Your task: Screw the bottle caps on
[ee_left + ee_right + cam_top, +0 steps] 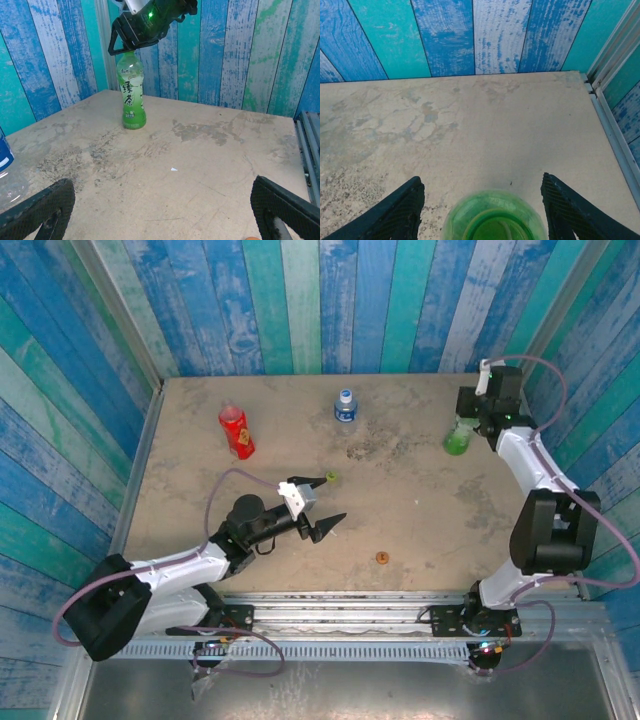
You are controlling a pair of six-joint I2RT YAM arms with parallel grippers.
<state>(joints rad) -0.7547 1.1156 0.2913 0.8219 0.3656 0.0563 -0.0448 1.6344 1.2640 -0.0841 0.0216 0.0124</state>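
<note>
The translucent green bottle (131,92) stands upright at the far right of the table (420,510), its mouth uncapped and dark lettering running down its label. The right gripper (481,182) hangs tilted over it, jaws parted to either side of the neck without touching. The left gripper (323,502) is held well up near the table's middle, jaws spread wide, just beside the light green cap (331,477).

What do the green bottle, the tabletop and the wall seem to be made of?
Translucent green bottle: probably thin glossy plastic; light passes through it. Beige tabletop: matte and stained, like stone or worn board; which one is unclear. Blue and turquoise striped wall: looks like wooden planks with worn paint, possibly only a printed pattern.
</note>
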